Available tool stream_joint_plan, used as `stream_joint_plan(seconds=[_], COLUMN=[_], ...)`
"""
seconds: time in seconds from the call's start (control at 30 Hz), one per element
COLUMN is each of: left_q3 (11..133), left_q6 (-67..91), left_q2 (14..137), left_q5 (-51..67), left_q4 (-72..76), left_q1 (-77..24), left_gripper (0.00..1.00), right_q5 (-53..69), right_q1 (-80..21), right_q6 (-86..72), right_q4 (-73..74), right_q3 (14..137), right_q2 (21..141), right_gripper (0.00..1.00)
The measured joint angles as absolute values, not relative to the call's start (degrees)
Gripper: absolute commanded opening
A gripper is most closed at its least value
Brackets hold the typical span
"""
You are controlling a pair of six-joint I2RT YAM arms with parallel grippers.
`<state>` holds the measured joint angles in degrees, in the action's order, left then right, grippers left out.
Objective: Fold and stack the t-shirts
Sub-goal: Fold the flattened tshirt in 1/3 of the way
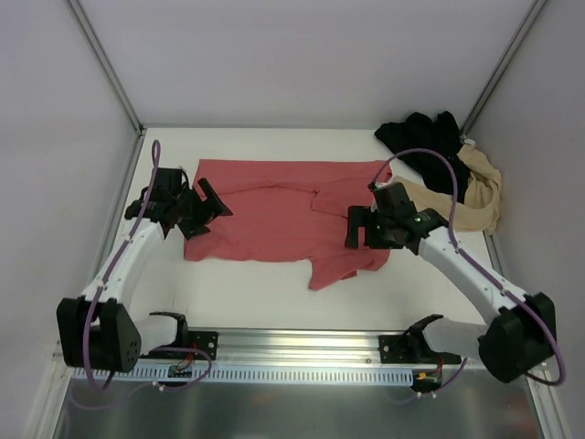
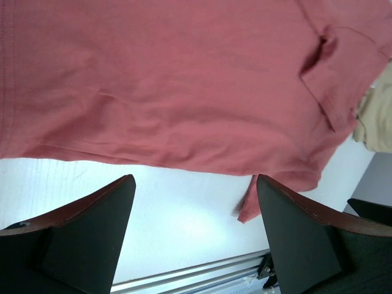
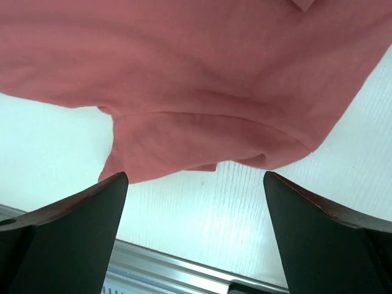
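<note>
Both the left gripper [image 1: 206, 212] and the right gripper [image 1: 364, 219] hang with jaws wide apart and empty, the coral-red t-shirt [image 1: 274, 215] spread flat just ahead of their fingertips, apparently so each can take an end of its near edge for a fold.

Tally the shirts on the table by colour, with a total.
red shirt: 1
black shirt: 1
tan shirt: 1
Total: 3
</note>
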<state>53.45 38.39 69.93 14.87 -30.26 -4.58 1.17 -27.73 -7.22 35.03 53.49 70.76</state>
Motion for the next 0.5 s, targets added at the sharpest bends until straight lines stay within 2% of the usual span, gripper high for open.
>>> stream_joint_plan(seconds=[0.07, 0.17, 0.2, 0.23, 0.33, 0.5], left_q3=[52.8, 51.1, 50.3, 49.5, 47.6, 46.2], left_q6=[38.0, 37.6, 37.5, 37.3, 36.8, 36.1], left_q2=[65.4, 58.6, 56.8, 54.7, 50.2, 47.9], left_q5=[15.2, 16.1, 16.1, 16.3, 16.4, 16.4], left_q4=[-30.8, -31.7, -32.1, -32.6, -34.2, -36.3], left_q1=[-5.0, -5.8, -6.1, -6.2, -6.5, -6.8], left_gripper=[0.83, 0.83, 0.83, 0.83, 0.83, 0.83], right_q5=[0.8, 0.5, 0.4, 0.6, 1.5, 2.5], right_q1=[-28.5, -29.7, -30.1, -30.4, -30.9, -32.4], right_q6=[-8.0, -9.7, -10.5, -11.2, -13.5, -16.6], right_q4=[35.2, 35.1, 35.1, 35.1, 33.7, 30.5], right_q3=[51.6, 45.4, 42.5, 40.0, 32.4, 26.9], right_q2=[65.6, 59.2, 57.6, 56.7, 56.2, 57.9], right_gripper=[0.98, 0.84, 0.74, 0.70, 0.63, 0.61])
